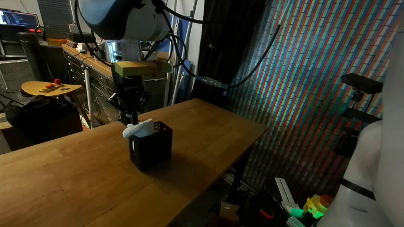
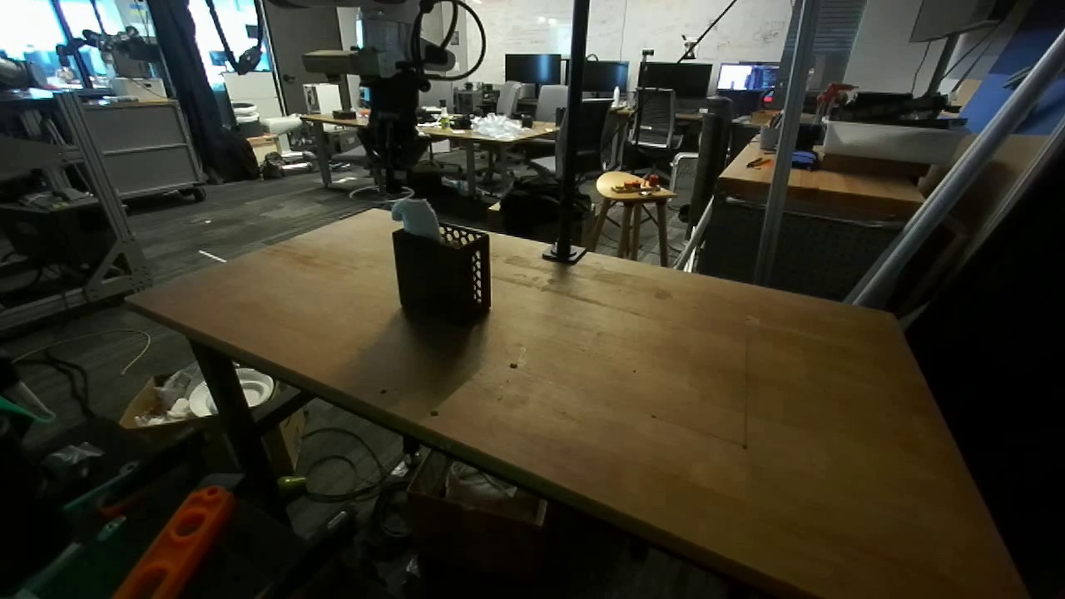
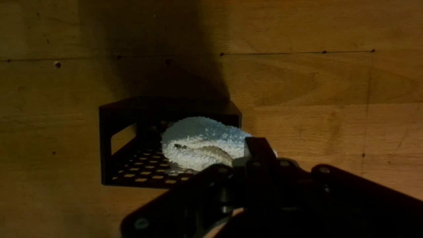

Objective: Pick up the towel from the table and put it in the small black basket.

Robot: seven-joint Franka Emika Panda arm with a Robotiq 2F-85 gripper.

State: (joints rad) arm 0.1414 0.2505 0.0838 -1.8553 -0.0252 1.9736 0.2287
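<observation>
Towel sits partly in basket, over its 3 o'clock rim in wrist view. Gripper closed; can't tell if pinching towel. Best: nudge towel toward 9 o'clock, then press down without tipping basket.

in an exterior view, the basket stands on the table toward its left end, the towel partly inside at left.

The towel is rough, nubbly cloth; the small black basket looks like matt plastic. The worktop is smooth, grained wood with a dull sheen. The wrist collar is shiny metal.
</observation>
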